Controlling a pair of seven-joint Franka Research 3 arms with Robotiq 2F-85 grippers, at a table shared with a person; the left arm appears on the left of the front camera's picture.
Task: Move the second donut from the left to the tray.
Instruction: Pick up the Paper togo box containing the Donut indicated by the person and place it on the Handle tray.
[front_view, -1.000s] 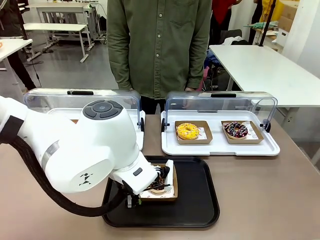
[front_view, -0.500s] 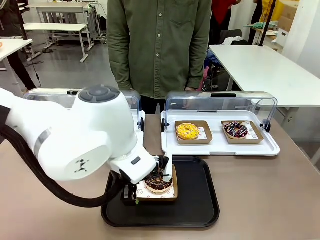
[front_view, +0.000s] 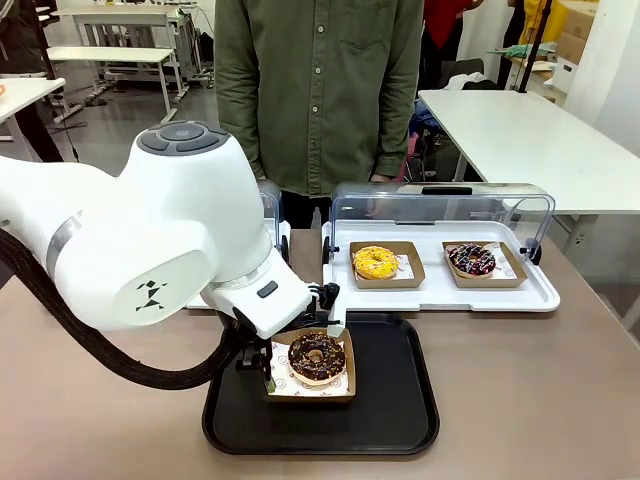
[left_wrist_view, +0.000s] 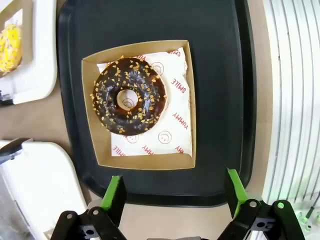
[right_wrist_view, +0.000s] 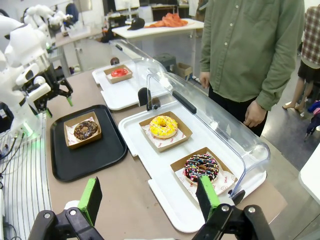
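- Two green-padded fingers of the left end effector (left_wrist_view: 175, 192) stand wide apart with nothing between them, raised above the near edge of the tray (left_wrist_view: 220, 100).
- Just beyond those fingers, straight ahead in the left wrist view, the second donut from the left (left_wrist_view: 128, 96) sits in its brown cardboard holder (left_wrist_view: 90, 125) on white printed paper, resting flat on the black tray and clear of both pads.
- From the front, the left end effector (front_view: 262, 370) hangs at the holder's left side, close to it but not gripping it; the donut (front_view: 317, 357) lies left of the tray's middle.
- The right end effector (right_wrist_view: 150, 200) is also spread open and empty, high over the brown table (right_wrist_view: 130, 200), well apart from the tray (right_wrist_view: 85, 160).
- Ahead of it stands a white display tray (right_wrist_view: 165, 200) with a raised clear lid, carrying a yellow donut (right_wrist_view: 163, 126) and, nearer, a dark donut with pink and white sprinkles (right_wrist_view: 201, 167), each in a holder.
- Farther off, a second white display tray holds a red-glazed donut (right_wrist_view: 118, 72).
- Farthest, a person in a green shirt (front_view: 320, 90) stands at the table's far side, one hand (right_wrist_view: 256, 114) hanging near the lid.
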